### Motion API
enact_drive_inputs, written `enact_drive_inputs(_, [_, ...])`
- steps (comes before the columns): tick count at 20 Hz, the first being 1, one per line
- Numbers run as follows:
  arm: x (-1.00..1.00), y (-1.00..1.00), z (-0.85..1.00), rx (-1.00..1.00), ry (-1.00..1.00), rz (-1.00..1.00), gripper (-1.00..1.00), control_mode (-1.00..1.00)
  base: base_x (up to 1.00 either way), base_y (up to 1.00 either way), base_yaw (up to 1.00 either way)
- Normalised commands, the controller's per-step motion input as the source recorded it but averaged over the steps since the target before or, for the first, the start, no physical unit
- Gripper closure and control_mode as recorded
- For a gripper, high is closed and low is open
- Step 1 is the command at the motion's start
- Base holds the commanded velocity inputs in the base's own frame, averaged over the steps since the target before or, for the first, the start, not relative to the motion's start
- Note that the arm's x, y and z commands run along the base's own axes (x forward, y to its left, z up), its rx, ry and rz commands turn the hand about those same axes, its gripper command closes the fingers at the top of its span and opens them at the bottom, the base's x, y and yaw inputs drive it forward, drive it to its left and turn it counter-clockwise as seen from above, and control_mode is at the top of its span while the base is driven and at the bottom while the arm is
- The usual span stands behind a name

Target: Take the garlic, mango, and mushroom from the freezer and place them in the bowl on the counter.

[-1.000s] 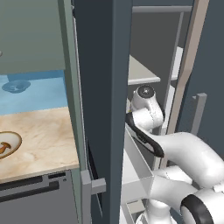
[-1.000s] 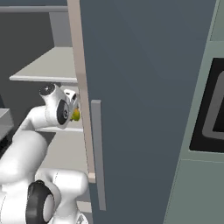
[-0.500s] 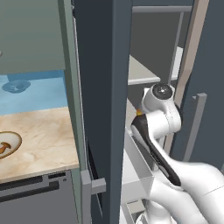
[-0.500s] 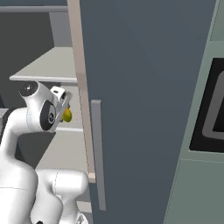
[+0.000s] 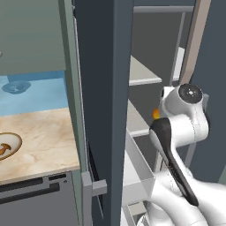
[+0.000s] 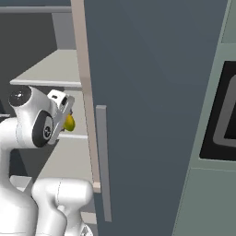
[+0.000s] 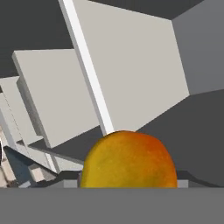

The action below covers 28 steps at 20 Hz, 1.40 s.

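One pincer (image 6: 68, 120), clenched on the mango (image 7: 129, 159); the fruit sits between its tips and fills the lower middle of the hand view, orange above, yellow-green at the left flank.

Mango, right base view (image 6: 69, 122): a small yellow-green patch just beside the white hand, held in the air in front of the pale shelves, clear of them. In the left base view it shows as a small orange spot (image 5: 156, 114) at the left edge of the wrist joint.

Arm: white with dark joints, its wrist raised inside the open front of the freezer (image 5: 103, 88), which is a tall dark blue-grey cabinet.

Freezer shelves (image 6: 50, 69): pale grey, several levels, seen behind and below the hand. Door (image 6: 152, 92): dark blue-grey, standing open at the left of the arm; another, closed, at the right, with a pale edge strip and a grey vertical handle (image 6: 103, 161).

Door bin (image 5: 137, 172): white, box-like, low beside the arm's base.

Desk (image 5: 39, 137): beige marble pattern, left of the freezer, well apart from the pincer.

Bowl (image 5: 6, 148): tan-brown rim, cut off by the left edge, resting on the desk; something orange-brown lies in it, too small to tell.
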Motion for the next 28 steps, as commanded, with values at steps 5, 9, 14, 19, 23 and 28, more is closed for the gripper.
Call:
enact_drive_inputs(5, [-0.42,-0.16,0.27,0.01,-0.08,0.00,1.00,-1.00,0.00,0.00,0.00])
enact_drive_inputs(9, [-0.21,-0.05,0.22,0.03,-0.06,0.00,1.00,-1.00,0.00,0.00,0.00])
enact_drive_inputs(14, [-0.21,-0.11,0.08,0.03,-0.10,0.00,1.00,-1.00,0.00,0.00,0.00])
enact_drive_inputs(19, [-0.45,-0.08,0.29,0.02,-0.18,0.00,1.00,-1.00,0.00,0.00,0.00])
enact_drive_inputs(23, [-0.48,0.04,0.32,0.00,-0.11,0.00,1.00,-1.00,0.00,0.00,0.00])
enact_drive_inputs(28, [0.00,0.00,0.00,0.00,0.00,0.00,1.00,1.00,-0.93,0.00,-0.01])
